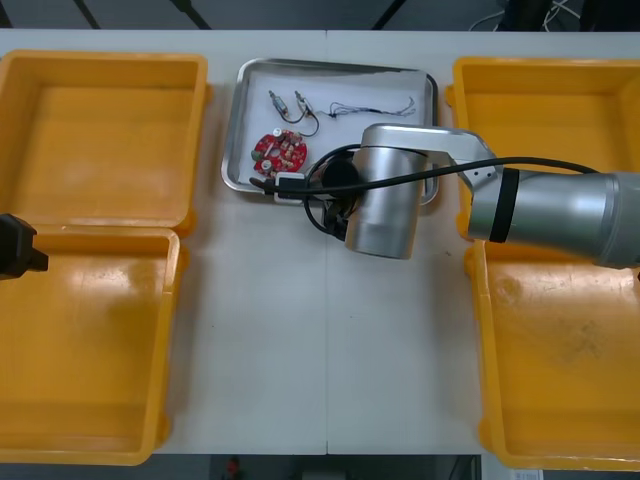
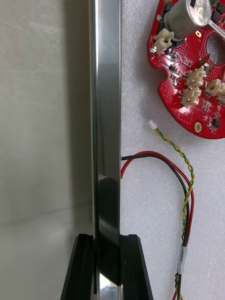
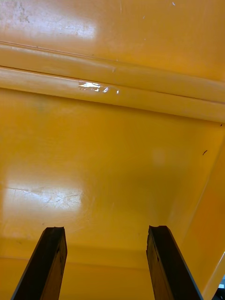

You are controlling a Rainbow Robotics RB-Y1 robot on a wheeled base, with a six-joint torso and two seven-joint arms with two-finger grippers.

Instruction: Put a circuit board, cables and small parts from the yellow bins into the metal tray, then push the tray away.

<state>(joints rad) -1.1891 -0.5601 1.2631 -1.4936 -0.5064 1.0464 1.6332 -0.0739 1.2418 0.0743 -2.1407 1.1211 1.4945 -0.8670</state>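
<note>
The metal tray (image 1: 245, 120), white inside, lies at the table's far middle. In it are a round red circuit board (image 1: 280, 150), two small metal parts (image 1: 288, 104) and a thin blue and white cable (image 1: 375, 107). My right gripper (image 1: 290, 185) is at the tray's near edge. In the right wrist view that gripper (image 2: 107, 236) is shut on the shiny tray rim (image 2: 105, 117), with the circuit board (image 2: 192, 89) and a red and yellow cable (image 2: 180, 164) just inside. My left gripper (image 3: 107, 229) hangs open over a yellow bin (image 3: 112, 154), holding nothing.
Two yellow bins (image 1: 100, 130) (image 1: 90, 350) stand at the left and two more (image 1: 545, 110) (image 1: 560, 370) at the right. My left gripper (image 1: 15, 248) is parked at the left edge between the left bins. Bare table lies beyond the tray's far side.
</note>
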